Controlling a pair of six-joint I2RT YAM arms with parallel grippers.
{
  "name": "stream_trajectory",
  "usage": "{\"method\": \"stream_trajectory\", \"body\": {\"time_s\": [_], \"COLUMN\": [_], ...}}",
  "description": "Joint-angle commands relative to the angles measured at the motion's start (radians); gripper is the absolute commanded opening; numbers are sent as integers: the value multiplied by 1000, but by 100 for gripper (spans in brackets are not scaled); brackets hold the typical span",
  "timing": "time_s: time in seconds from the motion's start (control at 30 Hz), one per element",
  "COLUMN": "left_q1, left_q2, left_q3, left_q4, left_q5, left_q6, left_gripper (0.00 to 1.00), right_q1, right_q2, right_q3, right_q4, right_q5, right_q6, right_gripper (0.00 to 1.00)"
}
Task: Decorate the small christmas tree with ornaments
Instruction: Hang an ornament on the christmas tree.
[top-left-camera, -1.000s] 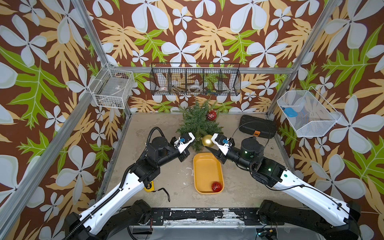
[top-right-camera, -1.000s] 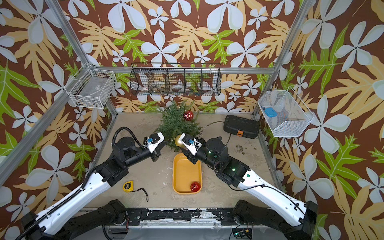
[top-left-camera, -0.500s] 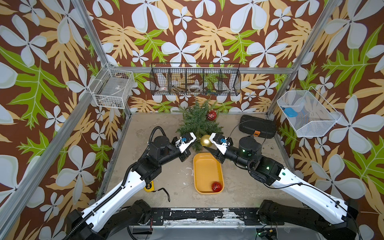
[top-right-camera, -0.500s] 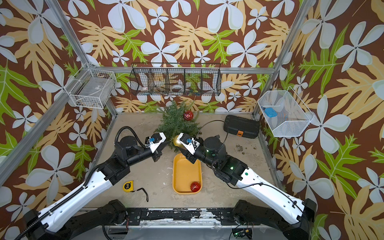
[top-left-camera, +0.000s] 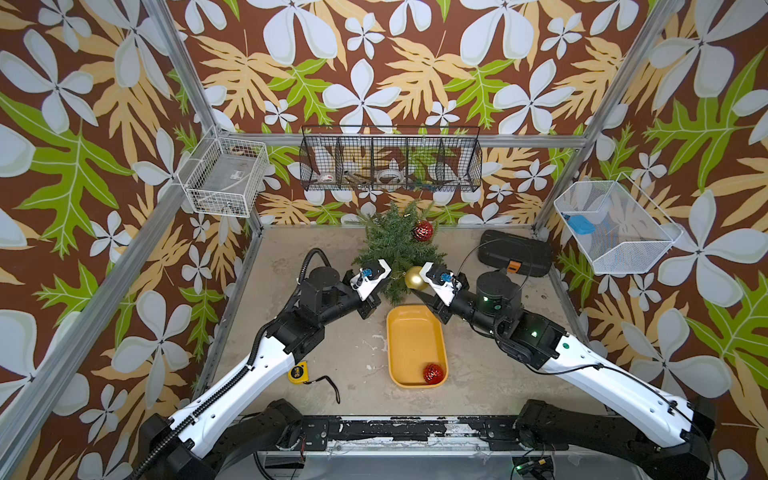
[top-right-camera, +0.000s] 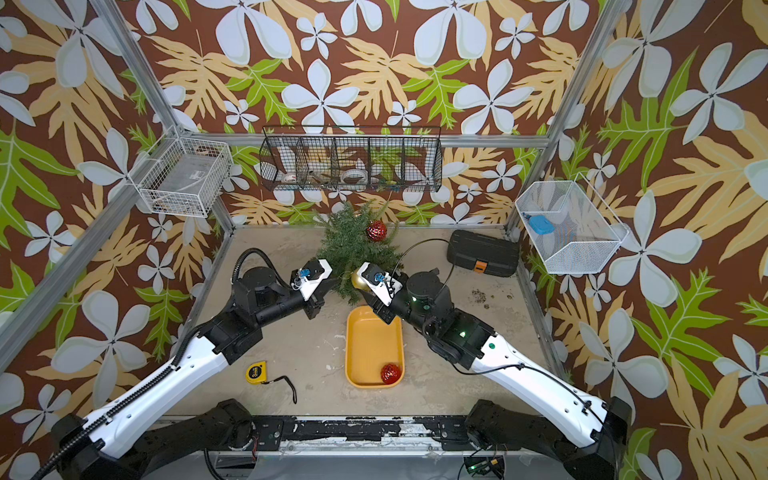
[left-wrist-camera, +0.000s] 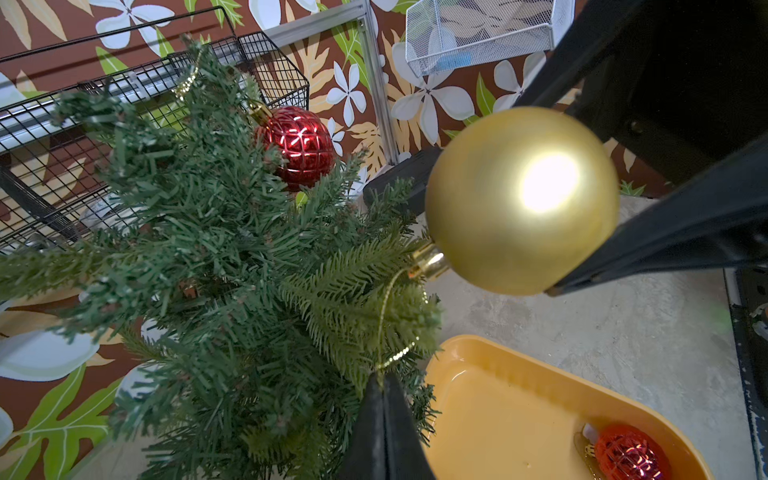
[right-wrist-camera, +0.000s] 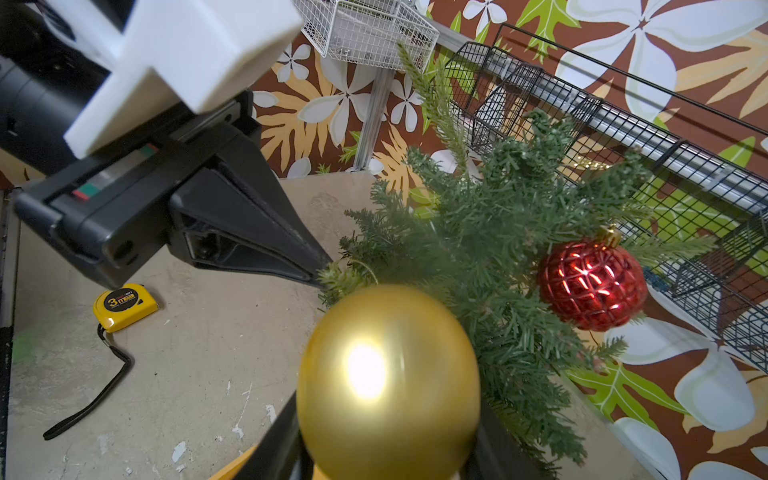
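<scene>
The small christmas tree (top-left-camera: 392, 245) (top-right-camera: 353, 249) stands at the back of the table, with a red faceted ornament (top-left-camera: 423, 231) (left-wrist-camera: 301, 143) (right-wrist-camera: 592, 286) hanging near its top. My right gripper (right-wrist-camera: 388, 403) is closed partway on the gold ornament (top-left-camera: 414, 278) (left-wrist-camera: 519, 199), held against the tree's lower branches. In the left wrist view my left gripper (left-wrist-camera: 380, 376) is shut, pinching that ornament's thin gold loop among the needles. In both top views its tips are hidden in the branches. Another red ornament (top-left-camera: 433, 372) (top-right-camera: 391, 373) lies in the near corner of the yellow tray (top-left-camera: 411, 332).
A yellow tape measure (top-left-camera: 298, 372) (right-wrist-camera: 124, 305) with a black strap lies front left. A black case (top-left-camera: 515, 253) sits at the back right. A black wire basket (top-left-camera: 390, 164) hangs on the back wall just above the tree, and white wire baskets (top-left-camera: 224, 176) hang on the side walls.
Hardly anything differs. The right gripper with the gold ornament has shifted only slightly beside the tree, and both grips stay as they were.
</scene>
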Motion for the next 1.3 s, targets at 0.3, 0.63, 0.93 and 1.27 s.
{"method": "stream_trajectory", "body": {"time_s": [0.3,0.63,0.93,1.27], "left_q1": [9,12,13,13], "left_q2": [14,-12,-109,-215], "left_q3": [22,25,-20,-124], "left_q4": [-13,10,9,42], "left_q5": [19,-35,-168,-249], "left_q6": [-25,-61,-82,-102], "left_gripper": [0,31,39,41], "right_q1": [2,1,1,1], "right_q2": [-1,-16,-21,-98], "right_q3": [-28,-69,-77,-107], "right_q4": [-7,17,19,-58], "right_q5": [4,-27,-57,-76], "right_q6": [24,68,123,175], "right_gripper": [23,27,62,71]}}
